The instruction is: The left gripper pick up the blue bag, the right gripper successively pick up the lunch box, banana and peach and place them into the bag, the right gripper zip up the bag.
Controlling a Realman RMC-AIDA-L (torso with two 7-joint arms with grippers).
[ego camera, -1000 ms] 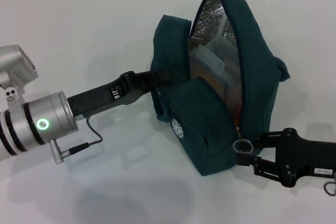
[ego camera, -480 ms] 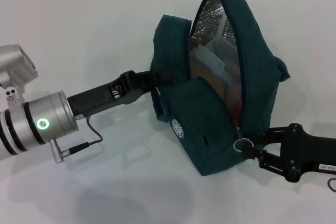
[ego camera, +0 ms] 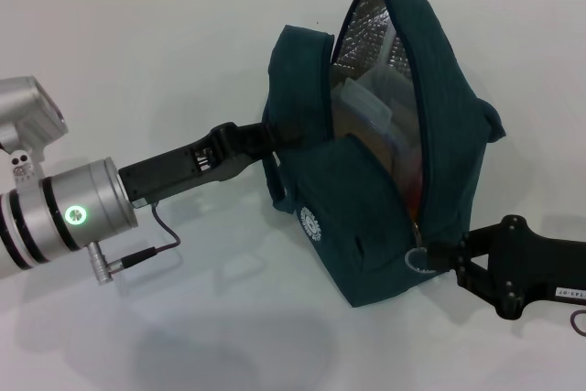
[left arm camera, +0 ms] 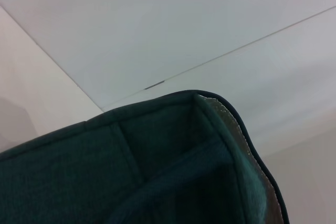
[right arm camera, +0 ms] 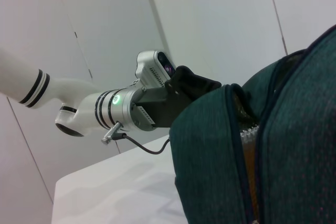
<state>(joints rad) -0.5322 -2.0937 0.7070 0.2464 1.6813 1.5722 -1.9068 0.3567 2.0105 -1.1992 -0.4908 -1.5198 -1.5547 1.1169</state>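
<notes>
Standing upright on the white table, the blue bag gapes along its zip, showing silver foil lining and the clear lunch box tucked inside with something orange beside it. A small round white logo marks the front panel. At the lower end of the zip, the right gripper has its fingers pinched on the silver ring zip pull. On the opposite side, the left gripper presses into the bag's upper edge, seemingly clamped on the fabric, though its fingertips are hidden behind the cloth. Its silver wrist shows a green light
</notes>
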